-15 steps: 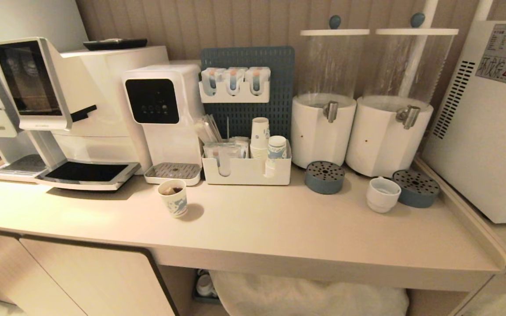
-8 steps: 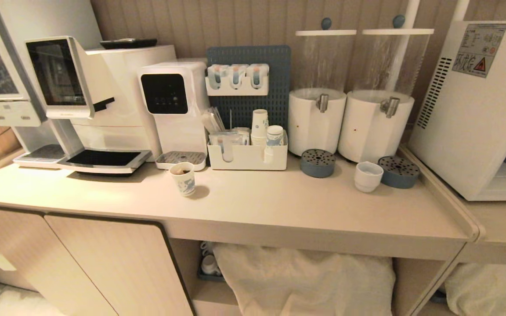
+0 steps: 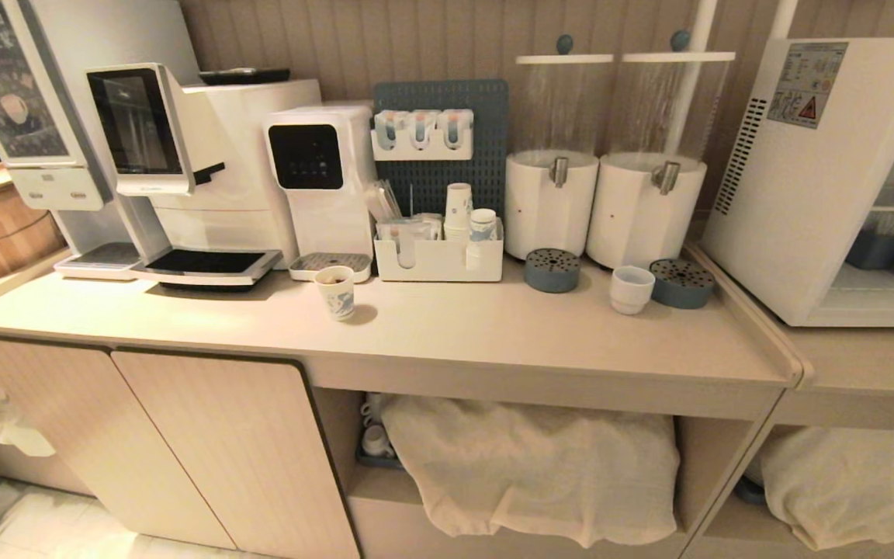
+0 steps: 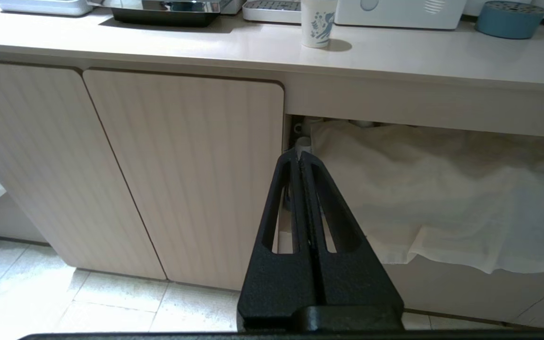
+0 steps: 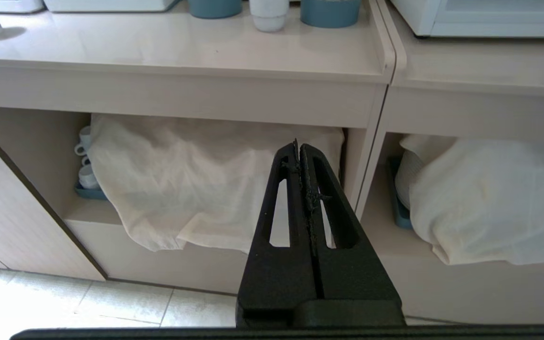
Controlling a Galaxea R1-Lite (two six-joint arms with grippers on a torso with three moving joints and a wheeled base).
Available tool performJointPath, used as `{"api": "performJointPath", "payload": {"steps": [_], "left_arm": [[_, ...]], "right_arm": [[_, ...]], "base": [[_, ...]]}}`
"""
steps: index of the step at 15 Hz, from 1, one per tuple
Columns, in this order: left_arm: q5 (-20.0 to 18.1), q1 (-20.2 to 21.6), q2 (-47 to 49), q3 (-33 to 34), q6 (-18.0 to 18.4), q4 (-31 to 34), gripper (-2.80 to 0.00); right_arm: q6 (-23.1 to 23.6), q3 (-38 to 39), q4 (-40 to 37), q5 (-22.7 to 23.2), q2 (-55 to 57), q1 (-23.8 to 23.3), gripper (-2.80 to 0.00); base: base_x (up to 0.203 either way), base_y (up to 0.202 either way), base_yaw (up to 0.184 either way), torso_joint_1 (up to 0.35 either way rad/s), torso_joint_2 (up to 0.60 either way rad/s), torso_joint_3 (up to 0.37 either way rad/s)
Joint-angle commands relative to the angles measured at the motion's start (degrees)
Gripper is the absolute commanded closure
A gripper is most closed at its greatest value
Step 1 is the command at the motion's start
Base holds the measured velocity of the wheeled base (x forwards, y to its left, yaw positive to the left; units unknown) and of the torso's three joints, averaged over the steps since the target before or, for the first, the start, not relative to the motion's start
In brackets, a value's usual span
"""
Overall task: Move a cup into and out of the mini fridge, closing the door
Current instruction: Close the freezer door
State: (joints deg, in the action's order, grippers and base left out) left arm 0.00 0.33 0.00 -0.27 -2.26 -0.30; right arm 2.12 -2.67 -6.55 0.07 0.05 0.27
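The small white cup (image 3: 632, 289) stands upright on the counter between two blue drip trays, and its lower part shows again as the cup (image 5: 268, 12). At the far right the white mini fridge (image 3: 788, 178) sits on a lower counter. Its door (image 3: 866, 312) is open, out of view, and wire shelves, a blue container and a printed paper cup show through the open front. Neither arm is in the head view. My left gripper (image 4: 299, 153) is shut and empty, low before the cabinet doors. My right gripper (image 5: 299, 145) is shut and empty, low before the open shelves.
A printed paper cup (image 3: 336, 293) stands mid-counter. Along the back are a coffee machine (image 3: 183, 163), a water dispenser (image 3: 319, 182), an organiser with stacked cups (image 3: 439, 260) and two drink dispensers (image 3: 602, 202). The counter (image 3: 493, 334) has a raised right edge. White cloths (image 3: 532, 466) cover the shelves below.
The whole scene has shrunk and drawn in from both sides as the camera drew back, bringing the fridge's front and the shelves below into view. No object on the counter has moved.
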Motion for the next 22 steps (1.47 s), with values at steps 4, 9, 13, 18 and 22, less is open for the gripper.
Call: {"api": "performJointPath", "payload": {"steps": [4, 9, 13, 18, 22], "left_arm": [[0.0, 0.02, 0.09, 0.0, -0.02, -0.05, 0.0], [0.0, 0.02, 0.09, 0.0, -0.02, -0.05, 0.0], [0.0, 0.02, 0.09, 0.0, -0.02, -0.05, 0.0], [0.0, 0.02, 0.09, 0.0, -0.02, -0.05, 0.0], [0.0, 0.02, 0.09, 0.0, -0.02, -0.05, 0.0]], "right_arm": [[0.08, -0.05, -0.04, 0.01, 0.13, 0.0, 0.0], [0.08, -0.05, -0.05, 0.01, 0.13, 0.05, 0.0], [0.08, -0.05, -0.13, 0.01, 0.13, 0.0, 0.0], [0.08, -0.05, -0.13, 0.01, 0.13, 0.08, 0.0], [0.08, -0.05, -0.13, 0.01, 0.13, 0.0, 0.0]], "base": [[-0.001, -0.044, 0.0, 0.001, 0.0, 0.002], [0.0, -0.192, -0.011, 0.001, 0.0, 0.003], [0.0, -0.197, -0.009, 0.003, 0.0, 0.004], [0.0, -0.2, -0.01, 0.003, 0.0, 0.003], [0.0, -0.201, -0.009, 0.002, 0.0, 0.001]]}}
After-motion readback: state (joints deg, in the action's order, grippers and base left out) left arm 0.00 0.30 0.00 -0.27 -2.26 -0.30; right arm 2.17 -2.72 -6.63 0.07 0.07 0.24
